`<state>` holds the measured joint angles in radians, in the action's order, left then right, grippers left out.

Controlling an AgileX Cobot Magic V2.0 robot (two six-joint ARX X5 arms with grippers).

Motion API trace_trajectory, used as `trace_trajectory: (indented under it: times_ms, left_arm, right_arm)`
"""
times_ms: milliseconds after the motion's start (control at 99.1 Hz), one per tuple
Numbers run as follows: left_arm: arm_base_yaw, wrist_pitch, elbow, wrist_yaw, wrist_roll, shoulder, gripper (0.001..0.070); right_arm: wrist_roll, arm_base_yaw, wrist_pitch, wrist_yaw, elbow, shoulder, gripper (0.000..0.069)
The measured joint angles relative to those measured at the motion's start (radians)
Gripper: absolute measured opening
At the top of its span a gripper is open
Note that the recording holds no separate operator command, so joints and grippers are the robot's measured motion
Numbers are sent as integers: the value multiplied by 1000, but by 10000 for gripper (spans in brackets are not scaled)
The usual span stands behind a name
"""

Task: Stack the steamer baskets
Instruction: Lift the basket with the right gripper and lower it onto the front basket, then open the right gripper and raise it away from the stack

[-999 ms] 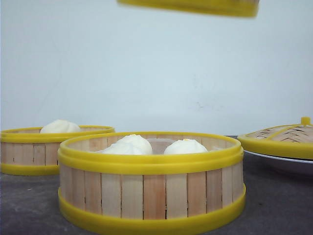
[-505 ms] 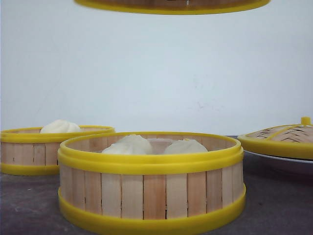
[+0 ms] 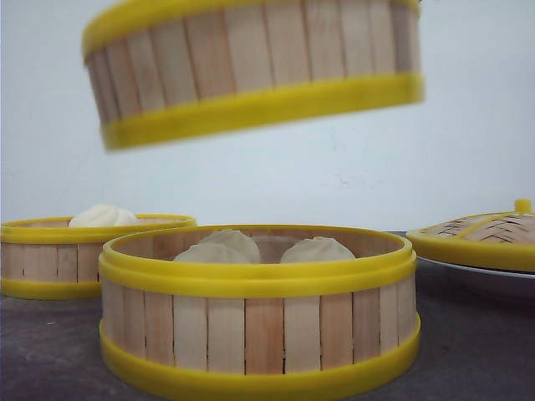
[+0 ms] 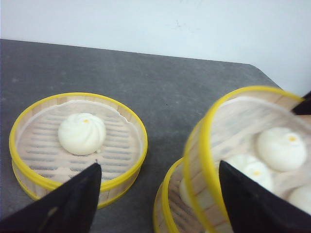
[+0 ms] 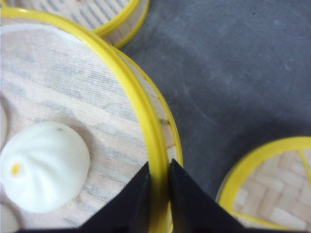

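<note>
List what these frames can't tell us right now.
- Front view: raised steamer basket is motion-blurred, its top cut off by the frame edge; no gripper shows.
- Front view: plate is mostly hidden under the woven lid and cropped at the edge.
- Right wrist view: right gripper pinches the raised basket's rim; that basket hides most of the lower basket.

At your three o'clock a woven lid (image 3: pixel 489 231) (yellow knob on top) sits on a white plate (image 3: pixel 481 276), on the dark table (image 3: pixel 468 351).
</note>
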<state>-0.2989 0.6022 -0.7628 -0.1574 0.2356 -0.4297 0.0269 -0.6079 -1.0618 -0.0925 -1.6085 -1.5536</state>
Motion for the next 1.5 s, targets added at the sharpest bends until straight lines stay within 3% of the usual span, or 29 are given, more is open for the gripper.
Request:
trace_trajectory:
  times_ms: [535, 918, 1504]
  left_arm:
    - [0, 18, 0, 0, 0, 0, 468]
    - [0, 19, 0, 0, 0, 0, 468]
    - [0, 15, 0, 0, -1, 0, 468]
  right_arm:
    - [7, 15, 242, -8, 291, -18, 32]
    - [6, 47, 266, 15, 321, -18, 29]
    - [6, 78, 257, -36, 323, -18, 28]
